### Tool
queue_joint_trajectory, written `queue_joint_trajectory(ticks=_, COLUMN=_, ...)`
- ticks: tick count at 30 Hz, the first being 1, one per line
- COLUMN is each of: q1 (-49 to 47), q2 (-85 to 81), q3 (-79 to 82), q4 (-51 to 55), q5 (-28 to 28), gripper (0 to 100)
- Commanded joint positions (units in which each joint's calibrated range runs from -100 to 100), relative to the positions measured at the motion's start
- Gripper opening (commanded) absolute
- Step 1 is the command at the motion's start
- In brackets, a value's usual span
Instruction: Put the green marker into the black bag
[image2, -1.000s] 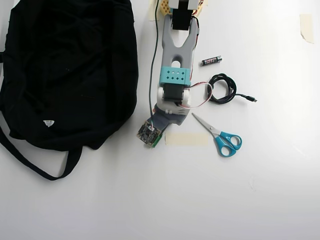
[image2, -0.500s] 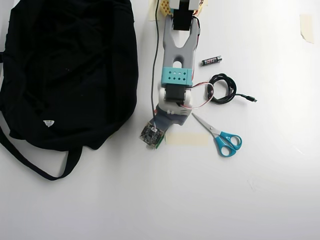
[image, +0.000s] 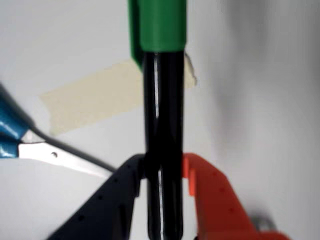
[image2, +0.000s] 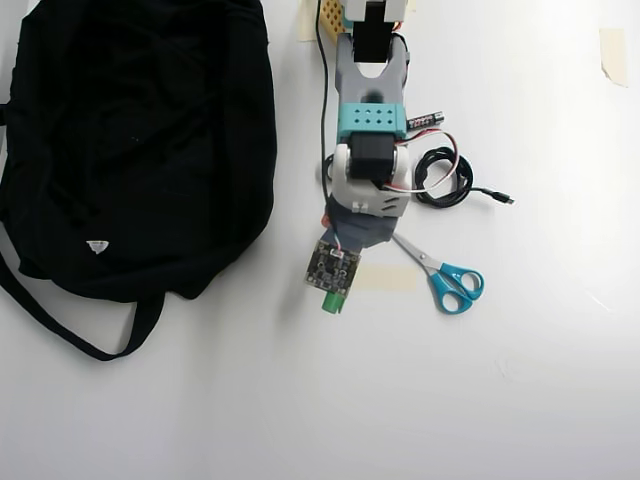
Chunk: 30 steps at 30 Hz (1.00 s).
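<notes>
Wrist view: the slim green marker with black barrel and bright green cap (image: 162, 115) runs straight up the frame, cap at the top. The gripper (image: 162, 172) is closed on the barrel, dark finger on the left, orange finger (image: 210, 200) on the right, each touching a side. Long axis lies along the line of the fingers, cap pointing away from the wrist. Beneath: white bench (image: 260, 75), a strip of beige masking tape (image: 90, 100), and the steel blade of the blue-handled scissors (image: 55, 155) at lower left.

Overhead view: only the green cap end shows, poking out below the wrist camera board (image2: 333, 266). Marker looks lifted off the bench, though height cannot be judged. The large soft black fabric bag (image2: 140, 140) lies to the left, well apart from the marker; its mouth cannot be made out. Judgement: next move is a sweep left. The bench between is bare; the coiled black cable (image2: 440, 180) sits on the far side.
</notes>
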Motion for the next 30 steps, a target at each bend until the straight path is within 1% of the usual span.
queue_joint_trajectory(ticks=1, q1=-0.59, q2=-1.64, q3=-2.82, q4=0.84, q5=2.36, gripper=2)
queue_joint_trajectory(ticks=7, q1=-0.59, q2=-1.22, q3=-2.46, q4=3.26, q5=7.24, gripper=2)
queue_joint_trajectory(ticks=11, q1=-0.37, q2=-0.56, q3=-1.47, q4=5.24, q5=14.16, gripper=2)
queue_joint_trajectory(ticks=12, q1=-0.37, q2=-1.14, q3=-0.93, q4=5.24, q5=14.74, gripper=2)
queue_joint_trajectory(ticks=15, q1=-0.44, q2=-1.55, q3=-0.39, q4=5.24, q5=13.27, gripper=2)
queue_joint_trajectory(ticks=30, q1=-1.94, q2=-2.3, q3=-1.29, q4=5.06, q5=13.32, gripper=2)
